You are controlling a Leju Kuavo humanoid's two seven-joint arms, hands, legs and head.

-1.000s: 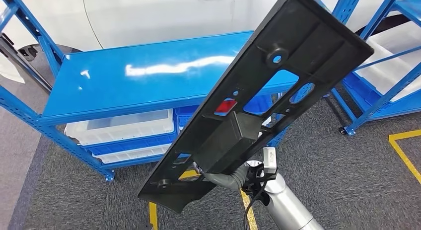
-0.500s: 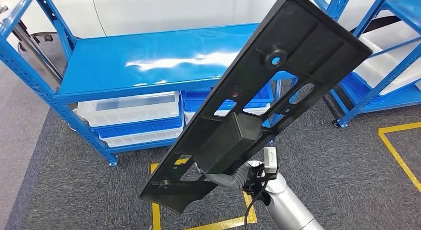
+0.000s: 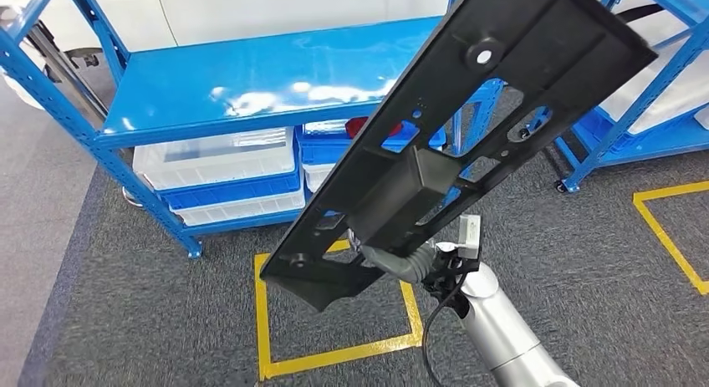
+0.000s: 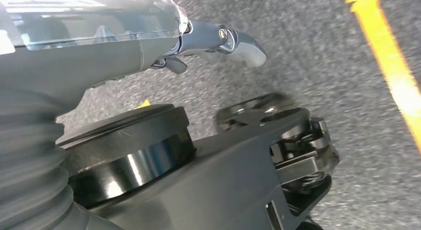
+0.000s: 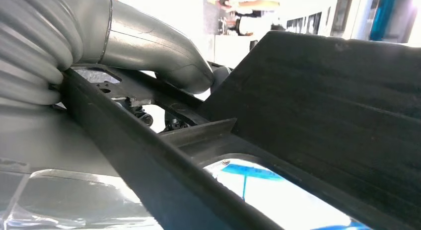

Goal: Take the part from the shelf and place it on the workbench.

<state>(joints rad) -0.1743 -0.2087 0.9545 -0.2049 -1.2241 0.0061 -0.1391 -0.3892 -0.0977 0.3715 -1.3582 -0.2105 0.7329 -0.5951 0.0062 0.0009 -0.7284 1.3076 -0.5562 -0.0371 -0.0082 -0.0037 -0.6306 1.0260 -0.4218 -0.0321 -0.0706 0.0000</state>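
Head view bright, even overhead light; white glare streaks on blue worktop [image 3: 251, 90] toward 11 o'clock. Left wrist view motion-blurred, floor soft. Right wrist view backlit, background blown out at 12 o'clock, part [image 5: 317, 115] dark.

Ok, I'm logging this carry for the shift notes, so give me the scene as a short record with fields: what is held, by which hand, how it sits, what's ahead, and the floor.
held part: long black plastic panel with cut-outs
holding hand: right hand, gripping it from beneath near its lower end
tilt: slanted, far end raised toward the upper right in the head view
left hand: holds nothing, above the carpet
ahead: blue shelf rack, top bare, white bins below
floor: grey carpet with yellow tape square
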